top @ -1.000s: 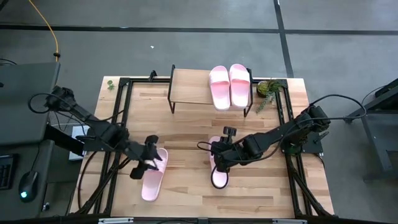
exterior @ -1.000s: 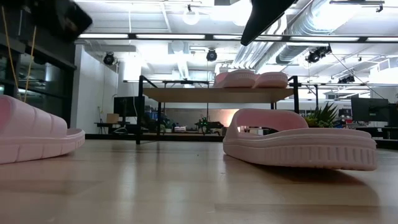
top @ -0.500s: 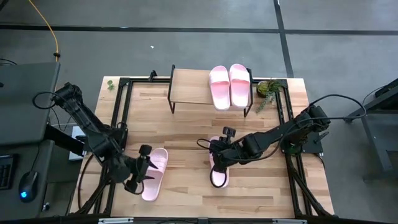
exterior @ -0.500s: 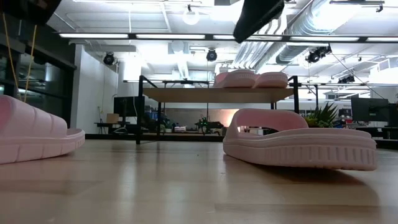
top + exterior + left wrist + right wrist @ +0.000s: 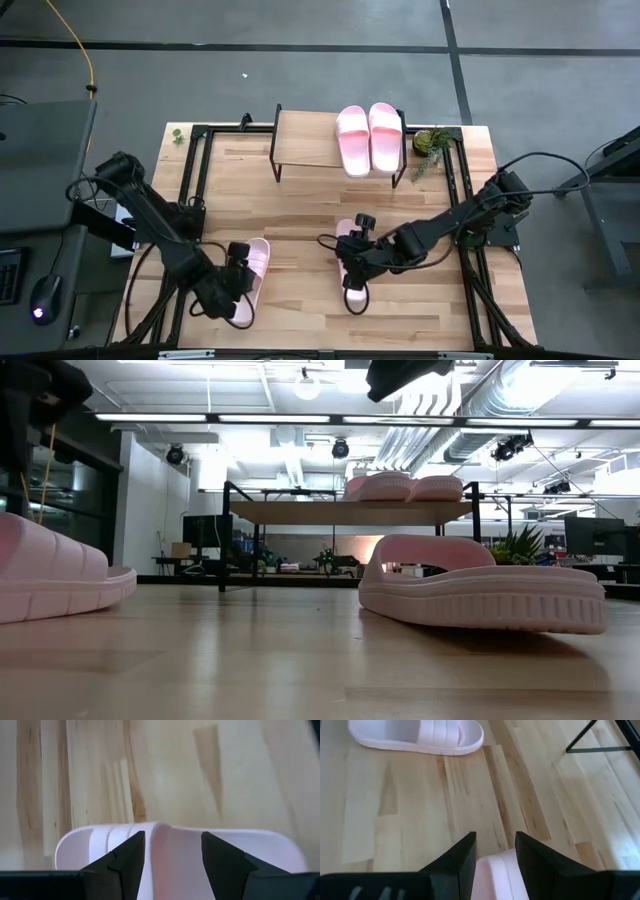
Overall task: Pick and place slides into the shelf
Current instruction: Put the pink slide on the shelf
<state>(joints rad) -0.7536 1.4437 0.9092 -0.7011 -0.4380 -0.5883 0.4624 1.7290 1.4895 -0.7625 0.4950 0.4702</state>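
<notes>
- Shelf (image 5: 310,140) carries two slides (image 5: 368,138) at its right end.
- Left gripper (image 5: 236,280), fingers apart, hovers above the slide (image 5: 250,272) front-left of the shelf.
- Right gripper (image 5: 352,262), released, over another slide (image 5: 354,288) before the shelf.

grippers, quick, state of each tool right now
left tool: open, fingers above a pink slide, not closed on it.
right tool: open over the other slide's edge, nothing held.

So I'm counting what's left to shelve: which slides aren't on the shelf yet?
The two slides on the tabletop: one under the left gripper, at, and one under the right gripper, at. The other pair already sits side by side on the shelf.
</notes>
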